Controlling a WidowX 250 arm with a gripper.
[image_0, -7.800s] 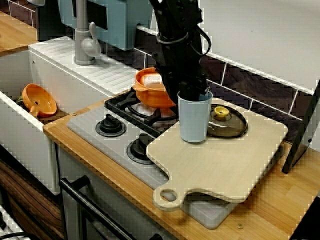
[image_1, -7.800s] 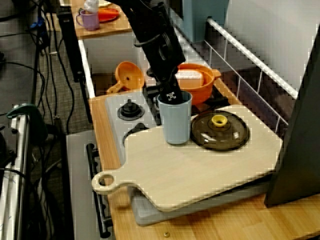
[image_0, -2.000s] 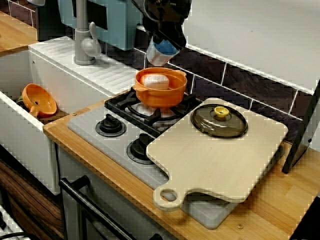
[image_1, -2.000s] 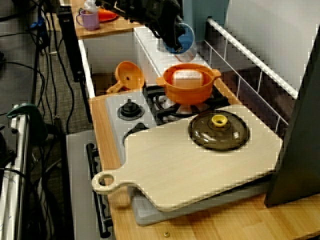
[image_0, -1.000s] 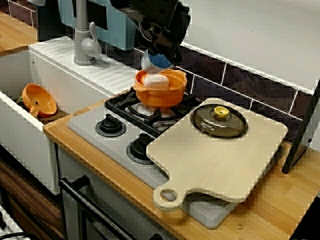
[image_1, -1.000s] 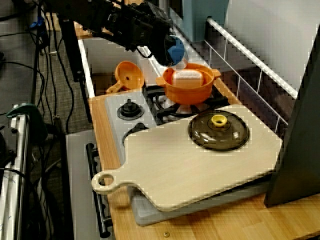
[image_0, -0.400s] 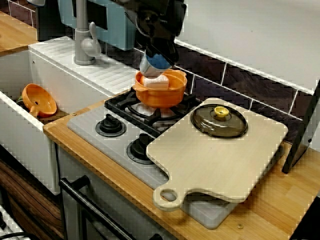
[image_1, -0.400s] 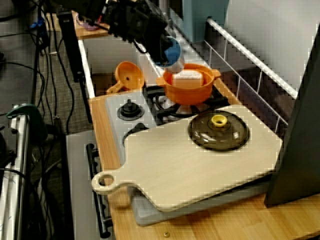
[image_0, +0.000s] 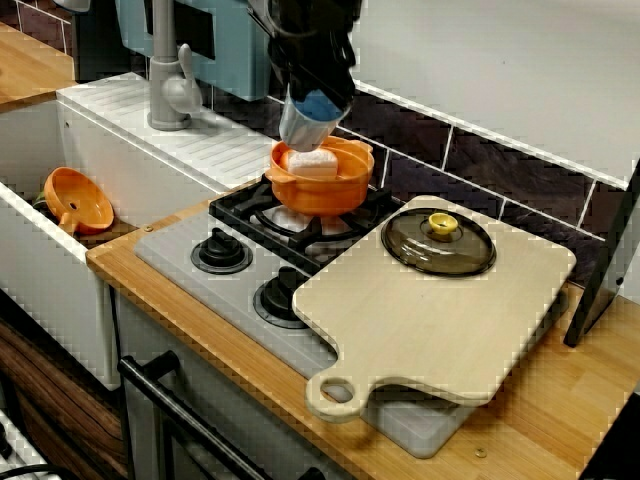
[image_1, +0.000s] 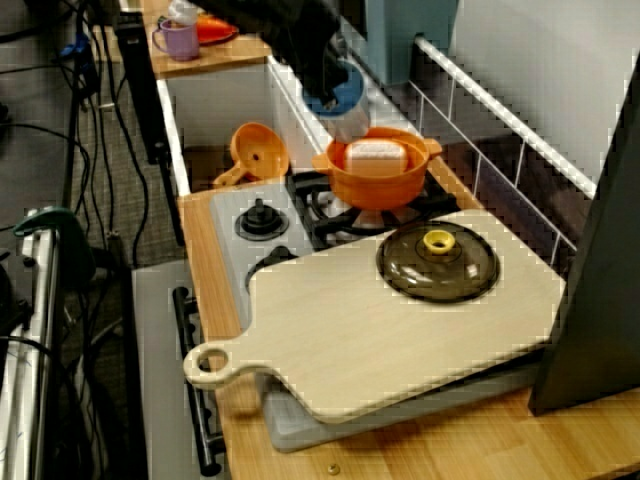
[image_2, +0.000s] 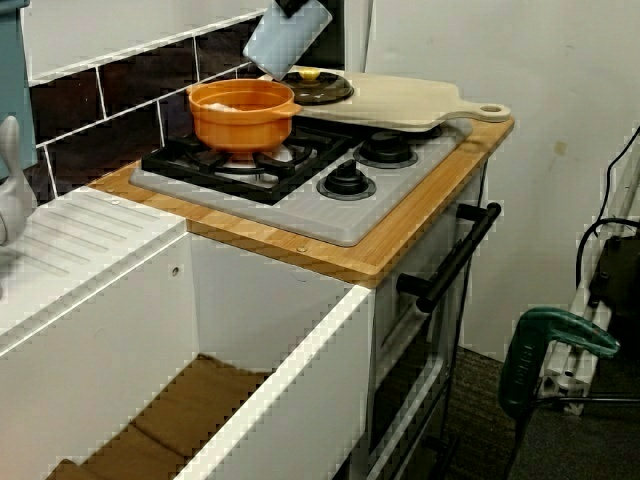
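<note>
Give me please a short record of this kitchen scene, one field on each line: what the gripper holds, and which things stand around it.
gripper: shut on the blue cup
blue cup: tilted in the air, just above the orange pot
orange pot: on the black grate of the stove, a white block inside
glass lid: flat on the wooden board, yellow knob up
wooden board: lies over part of the stove
orange funnel: in the sink
</note>
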